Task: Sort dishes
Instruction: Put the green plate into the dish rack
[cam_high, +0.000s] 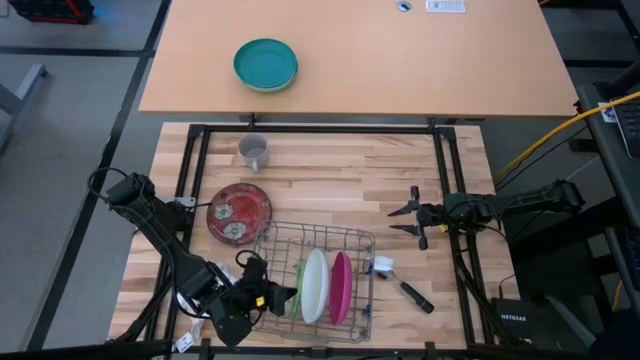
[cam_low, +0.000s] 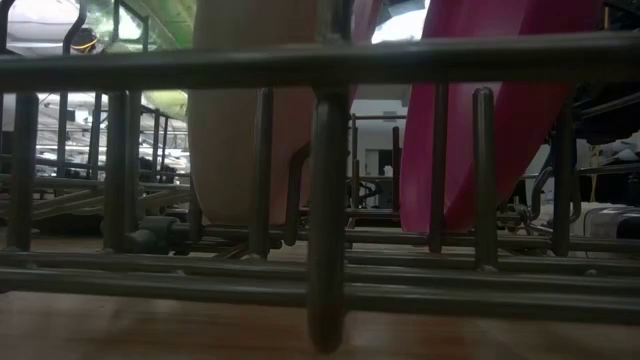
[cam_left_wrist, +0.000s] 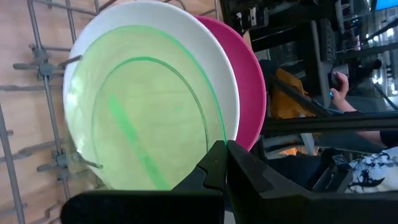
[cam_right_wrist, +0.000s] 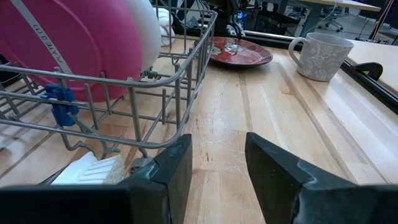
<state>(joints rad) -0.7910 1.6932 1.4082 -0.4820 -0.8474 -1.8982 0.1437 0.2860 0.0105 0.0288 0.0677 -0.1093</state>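
Rack (cam_high: 316, 240): near slots taken by upright green plate (cam_high: 299, 288), white plate (cam_high: 315, 285), pink plate (cam_high: 340, 287); left part open. Dark red plate (cam_high: 239, 212) lies at its far left. Brush (cam_high: 398, 283) blocks its right. Surface (cam_high: 340, 175) beyond bare but for the grey mug.

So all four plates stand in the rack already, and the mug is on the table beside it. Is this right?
Not quite. Only three plates stand in the rack: the green plate, the white plate and the pink plate. The red plate lies flat on the table outside it, as the high view shows. The mug is on the table.
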